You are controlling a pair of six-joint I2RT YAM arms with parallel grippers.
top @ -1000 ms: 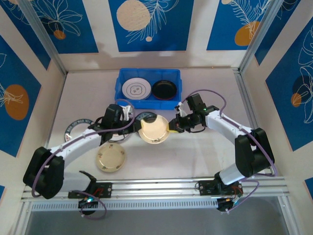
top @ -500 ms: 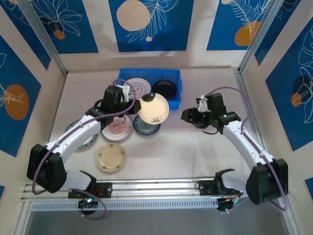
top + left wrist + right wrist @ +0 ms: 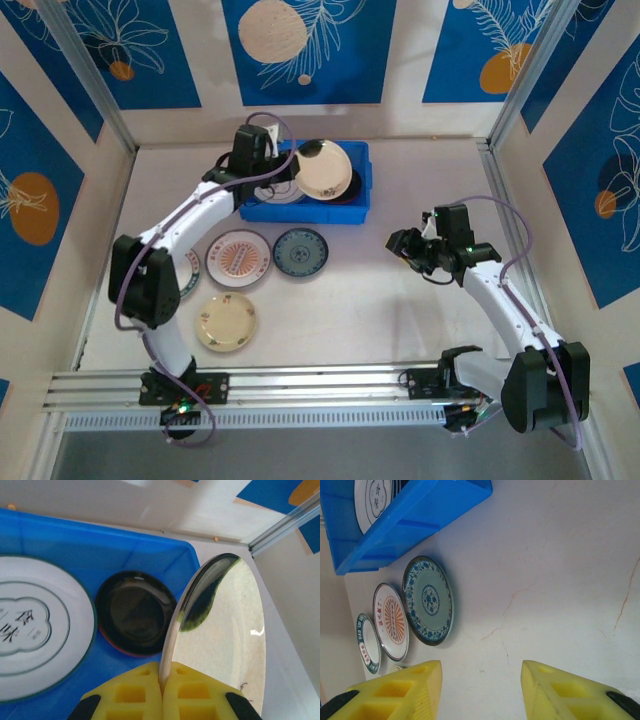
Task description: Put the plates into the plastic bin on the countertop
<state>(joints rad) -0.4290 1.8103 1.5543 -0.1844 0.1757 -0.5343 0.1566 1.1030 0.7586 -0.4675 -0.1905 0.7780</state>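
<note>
Cream plate (image 3: 323,168) pinched at its rim in left hand (image 3: 162,682), tilted over bin (image 3: 305,212), above black plate (image 3: 135,612); next: lower, level, release; right hand (image 3: 481,672) parted, empty, over counter (image 3: 560,580).

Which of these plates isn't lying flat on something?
The cream plate, pinched at its rim by the left gripper and tilted above the blue bin. The others all lie flat, in the bin or on the countertop.
</note>
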